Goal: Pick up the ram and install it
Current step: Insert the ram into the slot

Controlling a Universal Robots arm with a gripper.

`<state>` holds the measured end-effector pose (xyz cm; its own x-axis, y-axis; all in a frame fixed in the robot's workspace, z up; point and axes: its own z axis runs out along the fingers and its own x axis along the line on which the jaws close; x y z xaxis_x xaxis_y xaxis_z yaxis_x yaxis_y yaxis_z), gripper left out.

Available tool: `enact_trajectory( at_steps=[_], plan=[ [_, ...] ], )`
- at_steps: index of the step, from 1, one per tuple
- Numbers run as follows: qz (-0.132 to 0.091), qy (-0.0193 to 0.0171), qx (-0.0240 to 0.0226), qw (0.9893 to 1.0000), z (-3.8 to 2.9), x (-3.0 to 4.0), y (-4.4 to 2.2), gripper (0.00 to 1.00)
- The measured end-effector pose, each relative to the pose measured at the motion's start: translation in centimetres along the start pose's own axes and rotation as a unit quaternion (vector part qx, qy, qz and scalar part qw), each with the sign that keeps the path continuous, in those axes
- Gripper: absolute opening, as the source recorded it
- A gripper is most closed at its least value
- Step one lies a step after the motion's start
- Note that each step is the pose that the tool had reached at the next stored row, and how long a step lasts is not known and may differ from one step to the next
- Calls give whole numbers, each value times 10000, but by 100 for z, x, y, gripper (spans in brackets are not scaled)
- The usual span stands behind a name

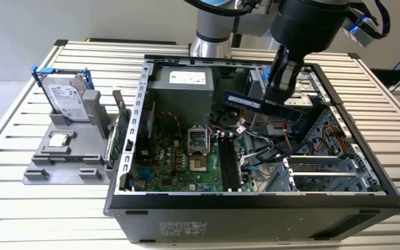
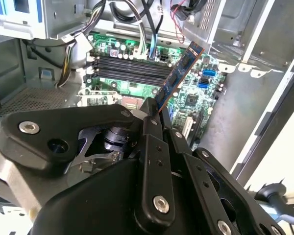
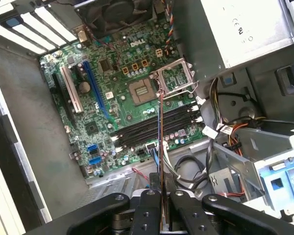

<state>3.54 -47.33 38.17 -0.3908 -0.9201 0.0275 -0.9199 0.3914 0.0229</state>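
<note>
My gripper [image 1: 278,96] hangs over the open computer case [image 1: 127,156], shut on the ram [image 1: 262,105]. The ram is a long thin circuit board stick, held level above the case's upper right part in the exterior view. In the second wrist view the ram [image 2: 179,73] sticks out from the gripper [image 2: 154,111] towards the motherboard. In the first wrist view I see the ram [image 3: 160,142] edge-on, rising from the gripper [image 3: 161,192] and lined up roughly across the black memory slots [image 3: 152,128]. Those memory slots [image 1: 229,165] lie well below the stick, apart from it.
A power supply box [image 1: 183,86] and loose cables [image 1: 270,151] crowd the case near the slots. At the exterior view's left, a grey holder [image 1: 68,161] carries a silver hard drive [image 1: 66,101] in a blue frame and a small square processor chip [image 1: 60,139].
</note>
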Motion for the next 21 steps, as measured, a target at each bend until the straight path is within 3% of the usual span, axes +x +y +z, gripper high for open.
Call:
enact_trajectory(
  at_steps=[12, 21],
  plan=[
    [375, -9, -10, 9993, 0, -4, -14, 0],
    [713, -16, -20, 9975, 0, -1, -17, 0]
  ],
)
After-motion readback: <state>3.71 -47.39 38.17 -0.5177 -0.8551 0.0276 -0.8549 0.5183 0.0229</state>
